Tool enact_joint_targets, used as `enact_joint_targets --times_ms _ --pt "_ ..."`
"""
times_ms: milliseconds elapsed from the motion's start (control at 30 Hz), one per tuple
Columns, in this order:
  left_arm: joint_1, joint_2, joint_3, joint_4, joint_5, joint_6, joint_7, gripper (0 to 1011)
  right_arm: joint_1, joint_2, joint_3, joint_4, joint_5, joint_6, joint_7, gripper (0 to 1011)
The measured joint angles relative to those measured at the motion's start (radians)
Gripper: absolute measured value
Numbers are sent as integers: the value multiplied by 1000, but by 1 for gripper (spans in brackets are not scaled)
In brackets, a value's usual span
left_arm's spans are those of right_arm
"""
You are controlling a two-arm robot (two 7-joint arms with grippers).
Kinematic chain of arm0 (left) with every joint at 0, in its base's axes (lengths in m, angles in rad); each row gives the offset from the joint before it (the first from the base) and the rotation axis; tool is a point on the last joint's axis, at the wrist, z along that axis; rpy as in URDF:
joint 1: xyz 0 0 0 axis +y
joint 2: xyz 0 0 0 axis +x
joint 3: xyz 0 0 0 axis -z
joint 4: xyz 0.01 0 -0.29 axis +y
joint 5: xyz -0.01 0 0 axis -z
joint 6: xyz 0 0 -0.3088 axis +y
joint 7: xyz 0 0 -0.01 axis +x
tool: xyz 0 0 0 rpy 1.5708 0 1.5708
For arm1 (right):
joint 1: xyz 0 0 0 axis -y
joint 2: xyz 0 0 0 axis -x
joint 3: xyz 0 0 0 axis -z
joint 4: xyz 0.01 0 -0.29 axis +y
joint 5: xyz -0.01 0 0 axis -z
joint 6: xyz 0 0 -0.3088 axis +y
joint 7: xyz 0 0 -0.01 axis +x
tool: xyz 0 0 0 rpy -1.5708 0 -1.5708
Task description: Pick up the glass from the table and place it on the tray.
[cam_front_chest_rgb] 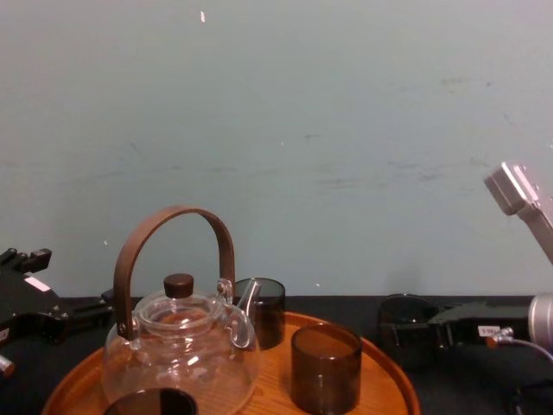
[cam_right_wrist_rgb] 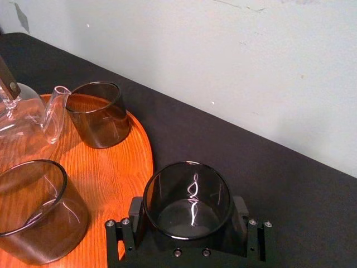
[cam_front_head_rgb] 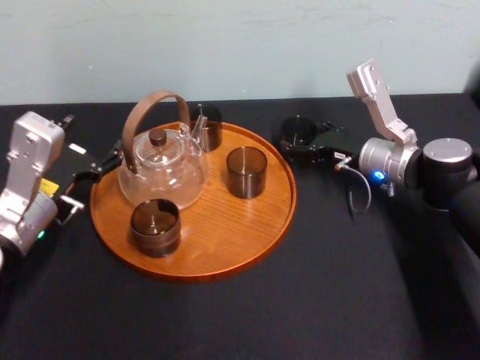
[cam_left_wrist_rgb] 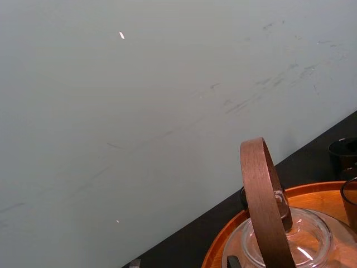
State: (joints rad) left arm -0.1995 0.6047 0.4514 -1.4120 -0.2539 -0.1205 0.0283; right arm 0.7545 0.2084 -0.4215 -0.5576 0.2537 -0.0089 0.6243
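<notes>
A dark smoky glass (cam_right_wrist_rgb: 188, 192) stands between the two black fingers of my right gripper (cam_right_wrist_rgb: 188, 216), which are open around it. It is over the black table (cam_front_head_rgb: 337, 285), just off the right rim of the round wooden tray (cam_front_head_rgb: 225, 232). In the head view the same glass (cam_front_head_rgb: 298, 132) sits in the right gripper (cam_front_head_rgb: 301, 147) beside the tray's far right edge. From the chest view, the glass (cam_front_chest_rgb: 404, 332) is low, near the cloth; whether it touches is unclear. My left gripper (cam_front_head_rgb: 101, 169) rests at the tray's left rim.
On the tray stand a glass teapot (cam_front_head_rgb: 161, 169) with a brown hoop handle and three more smoky glasses: one in the middle (cam_front_head_rgb: 247, 172), one at the front (cam_front_head_rgb: 155, 227), one behind the spout (cam_front_head_rgb: 208, 126). A pale wall closes the far side.
</notes>
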Motion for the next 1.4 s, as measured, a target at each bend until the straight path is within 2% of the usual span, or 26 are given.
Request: enact_joint_targets --times_ms 367,800,1000,1400 --pt "0 0 0 0 0 0 0 1001 39 -29 8 77 -23 -25 10 1002" --pt "0 0 0 0 0 0 0 1002 40 -31 9 78 -34 -32 3 1002" --pt "0 0 0 0 0 0 0 1001 40 -31 8 78 -32 -31 3 906" --pt "0 0 0 0 0 0 0 1001 40 -31 8 79 -30 -30 5 906"
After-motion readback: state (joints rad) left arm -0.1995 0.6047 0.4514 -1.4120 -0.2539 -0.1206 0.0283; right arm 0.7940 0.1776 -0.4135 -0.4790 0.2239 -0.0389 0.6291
